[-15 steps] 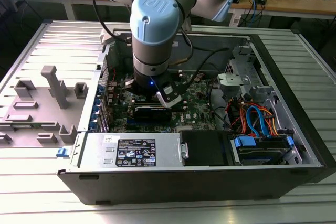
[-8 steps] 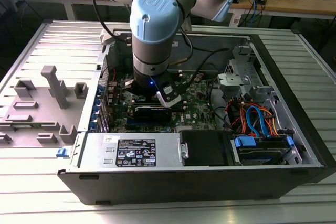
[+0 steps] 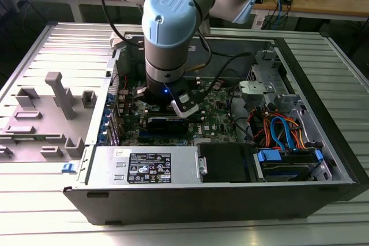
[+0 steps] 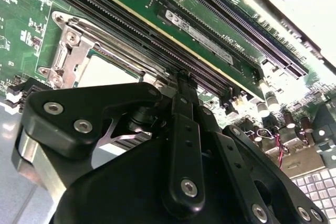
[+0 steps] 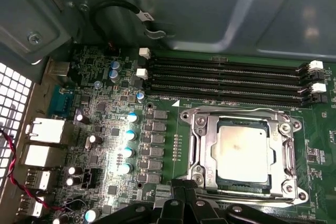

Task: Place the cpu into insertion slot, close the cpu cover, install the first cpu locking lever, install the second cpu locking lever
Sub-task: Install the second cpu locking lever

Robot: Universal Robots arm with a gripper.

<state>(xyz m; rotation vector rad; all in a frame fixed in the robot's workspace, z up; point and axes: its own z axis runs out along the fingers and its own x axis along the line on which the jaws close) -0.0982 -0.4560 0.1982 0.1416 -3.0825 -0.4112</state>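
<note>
The cpu (image 5: 243,149) lies flat in the insertion slot (image 5: 220,184), whose dark rim shows just around the chip. The cpu cover (image 5: 202,145) is down over it, its silvery frame framing the chip's grey top. Thin wire levers run along two opposite sides of the frame (image 5: 241,113); I cannot tell whether they are latched. My gripper (image 5: 184,190) hovers at the socket's edge with its black fingers together and nothing between them. In the second wrist view the gripper (image 4: 181,80) points at the edge of the cpu cover (image 4: 71,51) beside the cpu (image 4: 102,73). In the exterior view the gripper (image 3: 183,108) is low inside the case.
Long black memory slots (image 5: 226,77) run beside the socket, and upright capacitors (image 5: 126,153) stand on its other side. The case wall (image 5: 210,9) rises close by. A power supply (image 3: 147,165) and coloured cables (image 3: 282,131) crowd the case; a grey fixture plate (image 3: 52,113) lies outside.
</note>
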